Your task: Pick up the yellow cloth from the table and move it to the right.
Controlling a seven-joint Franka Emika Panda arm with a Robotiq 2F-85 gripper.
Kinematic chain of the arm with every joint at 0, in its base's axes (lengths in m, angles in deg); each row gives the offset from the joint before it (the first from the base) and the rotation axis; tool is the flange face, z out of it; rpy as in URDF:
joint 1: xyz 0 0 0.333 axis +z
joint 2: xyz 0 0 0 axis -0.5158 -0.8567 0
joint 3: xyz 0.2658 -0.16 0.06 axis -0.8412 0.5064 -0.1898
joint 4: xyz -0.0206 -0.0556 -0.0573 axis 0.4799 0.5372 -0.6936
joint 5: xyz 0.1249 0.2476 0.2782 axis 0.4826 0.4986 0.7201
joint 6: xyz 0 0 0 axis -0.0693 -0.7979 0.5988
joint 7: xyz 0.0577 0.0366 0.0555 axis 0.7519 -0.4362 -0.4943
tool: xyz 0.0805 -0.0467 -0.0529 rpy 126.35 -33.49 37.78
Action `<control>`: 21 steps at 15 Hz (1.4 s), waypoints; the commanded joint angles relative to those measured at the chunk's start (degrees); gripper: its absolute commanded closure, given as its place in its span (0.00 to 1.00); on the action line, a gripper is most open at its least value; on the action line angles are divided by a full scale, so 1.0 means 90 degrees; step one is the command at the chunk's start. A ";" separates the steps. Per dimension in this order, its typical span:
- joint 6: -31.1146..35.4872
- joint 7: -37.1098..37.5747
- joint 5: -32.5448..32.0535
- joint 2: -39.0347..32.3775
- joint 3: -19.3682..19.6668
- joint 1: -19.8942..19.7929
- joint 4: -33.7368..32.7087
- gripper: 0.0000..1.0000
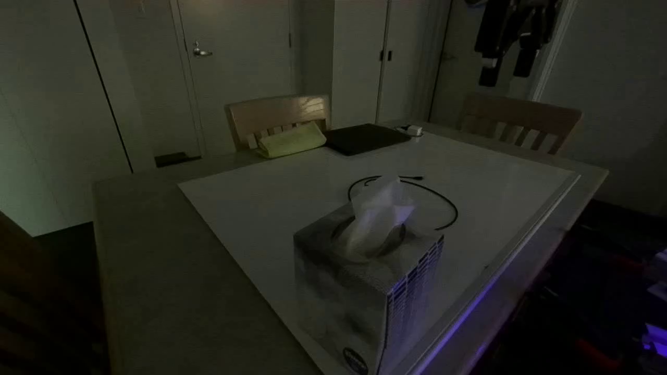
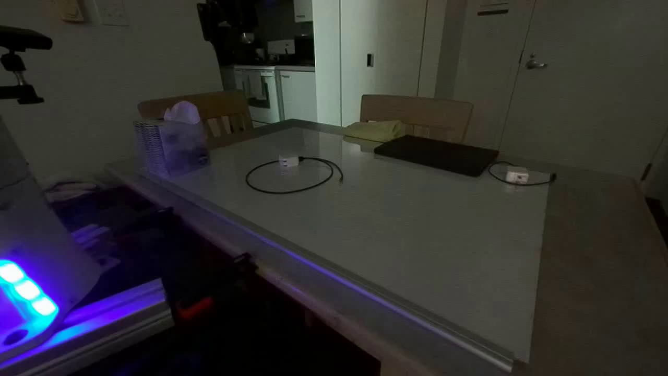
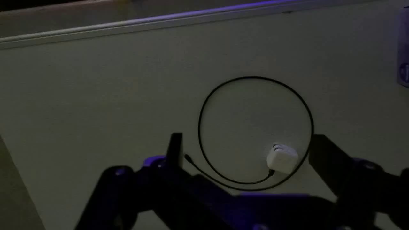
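The yellow cloth [image 1: 292, 141] lies folded on the far edge of the table [image 1: 250, 192], beside a flat black pad. It also shows in an exterior view [image 2: 373, 130], partly behind the pad's corner. It is out of view in the wrist view. My gripper [image 1: 506, 77] hangs high at the top right of an exterior view, fingers downward, well apart from the cloth. In the wrist view my gripper [image 3: 246, 136] has its two fingers wide apart with nothing between the tips. The table's white top [image 3: 96, 95] lies below them.
A black pad [image 1: 367, 138] touches or nearly touches the cloth. A tissue box [image 2: 180, 149] stands near one corner. A white charger with looped black cable [image 3: 282, 159] lies below the gripper. Another charger [image 2: 516, 175] lies beyond the pad. Wooden chairs [image 1: 279, 112] stand behind the table.
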 commanded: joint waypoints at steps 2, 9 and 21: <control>0.0003 -0.0007 -0.0017 -0.0031 0.0041 0.0051 -0.0008 0.00; 0.0018 -0.0001 -0.0020 -0.0058 0.0035 0.0086 -0.0014 0.00; 0.0688 0.0114 0.0164 -0.1315 0.0170 0.0001 -0.1279 0.00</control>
